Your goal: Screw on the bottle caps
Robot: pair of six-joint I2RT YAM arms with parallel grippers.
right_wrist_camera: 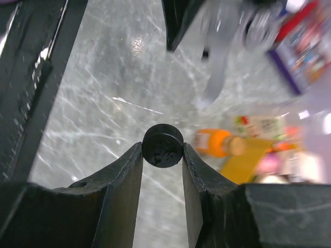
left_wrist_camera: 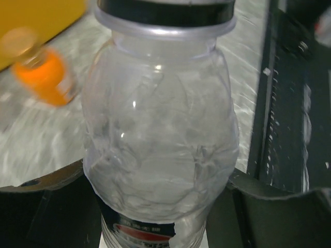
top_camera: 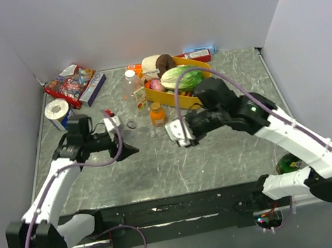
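Two arms lean in over the grey marbled table [top_camera: 162,176], their claws facing each other near its middle with a gap between them. Back by the yellow tray [top_camera: 178,100] stand the clear bottle with the green-marked label [top_camera: 133,88] and, nearer the claws, the orange drink bottle [top_camera: 158,115]. Each seems to have its cap on, so I judge only one bottle is left to close. That one, the clear greyish bottle [left_wrist_camera: 160,129], sits in the left gripper [left_wrist_camera: 160,206], which is clamped round its lower body with a finger pressed on either side by the red-and-blue label. Its shoulder and neck run out past the fingertips, away from the wrist. A dark band crosses the neck at the top of the wrist view, and I cannot tell what it is. From overhead the bottle barely shows against the marble, so I cannot vouch for its tilt, though its long axis looks to point toward the right arm. The right gripper [right_wrist_camera: 161,155] pinches the black cap [right_wrist_camera: 162,145] by its rim between its fingertips, clear of the table. The mouth lies to this claw's left, so the right arm is the one to bring the cap across and line it up with the neck.
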